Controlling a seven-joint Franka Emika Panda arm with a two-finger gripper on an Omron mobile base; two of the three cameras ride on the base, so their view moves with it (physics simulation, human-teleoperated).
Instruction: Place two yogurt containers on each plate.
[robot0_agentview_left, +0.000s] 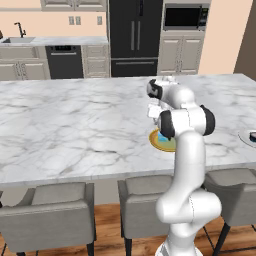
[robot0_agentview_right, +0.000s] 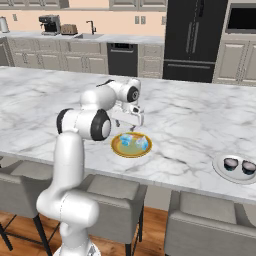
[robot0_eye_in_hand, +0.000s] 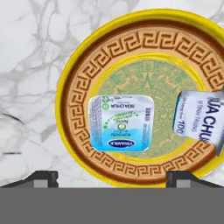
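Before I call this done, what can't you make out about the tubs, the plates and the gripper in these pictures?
- Hand view: the second light-blue tub is cut off by the right edge.
- Left base view: the yellow-rimmed plate is half hidden behind the white arm; the white plate is cut by the right edge.
- Right base view: the two dark round cups are too small for detail.
- Hand view: the gripper shows only its spread tips.

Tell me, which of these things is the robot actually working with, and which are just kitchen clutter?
Part of the job:
- yellow-rimmed plate
- two light-blue yogurt tubs on it
- white plate
- two dark yogurt cups on it
- gripper, open above the yellow-rimmed plate

Just lying about:
- coffee machine
- toaster
- grey stools
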